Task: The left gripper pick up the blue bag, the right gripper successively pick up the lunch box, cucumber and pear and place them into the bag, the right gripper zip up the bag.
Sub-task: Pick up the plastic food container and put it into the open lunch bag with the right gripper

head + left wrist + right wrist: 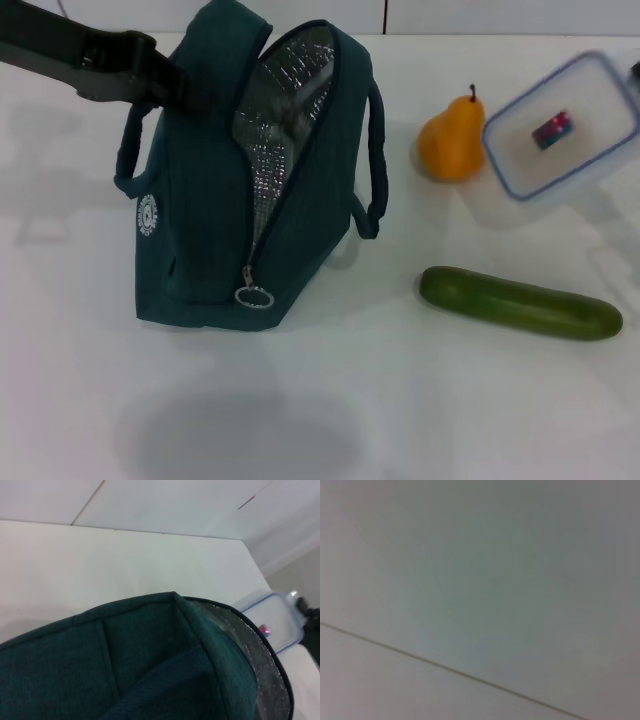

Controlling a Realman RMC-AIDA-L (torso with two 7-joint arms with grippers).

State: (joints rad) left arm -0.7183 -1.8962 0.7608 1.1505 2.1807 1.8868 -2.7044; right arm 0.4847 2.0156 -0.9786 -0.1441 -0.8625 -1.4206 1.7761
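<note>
The blue bag (200,240) stands upright at the left of the white table, its zip open and its silver lining showing. My left gripper (165,85) comes in from the upper left and is shut on the bag's top edge; the left wrist view shows the bag's fabric (125,670) close up. The lunch box (565,125) hangs tilted above the table at the far right. My right gripper (636,70) holds it at its far end and is mostly out of frame. The pear (452,140) stands beside the box. The cucumber (520,302) lies nearer the front.
The bag's ring zip pull (254,297) hangs at the low end of the opening, and one loop handle (375,160) faces the pear. The white table (400,400) stretches in front. The right wrist view shows only a pale surface with a seam.
</note>
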